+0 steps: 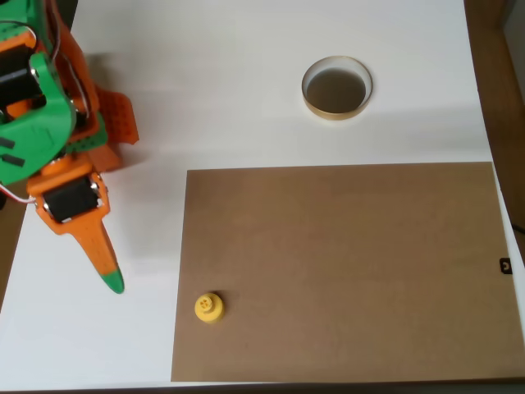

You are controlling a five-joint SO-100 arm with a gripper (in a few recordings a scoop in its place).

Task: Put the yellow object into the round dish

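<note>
The yellow object [209, 307] is a small round piece with a knob on top. It sits near the lower left corner of a brown mat [344, 271]. The round dish [336, 110], tan-rimmed with a dark inside, stands on the white table beyond the mat's far edge, right of centre, with nothing in it. My gripper [112, 281] comes in from the upper left on an orange and green arm. Its fingers taper to a single green-tipped point, partly open and empty, over the white table about a hand's width left of the yellow object.
The arm's bulky body [49, 107] fills the upper left corner. The white table top [213, 82] ends at the right against a wooden strip [500, 74]. A small black mark [505, 265] sits at the mat's right edge.
</note>
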